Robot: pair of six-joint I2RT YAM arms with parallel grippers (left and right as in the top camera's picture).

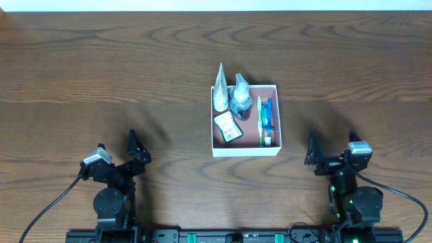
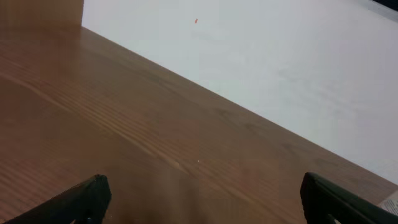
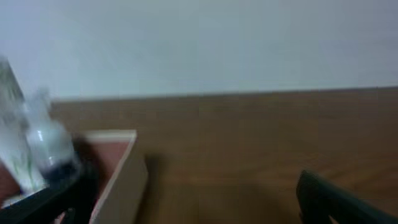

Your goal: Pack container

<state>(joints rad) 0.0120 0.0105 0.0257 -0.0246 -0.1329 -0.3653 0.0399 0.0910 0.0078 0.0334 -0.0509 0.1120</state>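
The container (image 1: 245, 150) is a shallow white box with a reddish-brown inside, at the table's middle. In it lie a pale tube (image 1: 221, 93), a small clear bottle (image 1: 239, 96), a green-and-white packet (image 1: 227, 127) and toothbrushes (image 1: 265, 121). My left gripper (image 1: 132, 145) is open and empty over bare wood at the front left. My right gripper (image 1: 312, 150) is open and empty to the right of the box. The right wrist view shows the box's wall (image 3: 121, 180) and the bottle (image 3: 50, 146) at the left, between blurred fingers (image 3: 186, 202).
A wooden table (image 1: 101, 67) fills the view. Its far edge meets a white surface (image 2: 280, 62). Both arm bases and their cables sit at the front edge.
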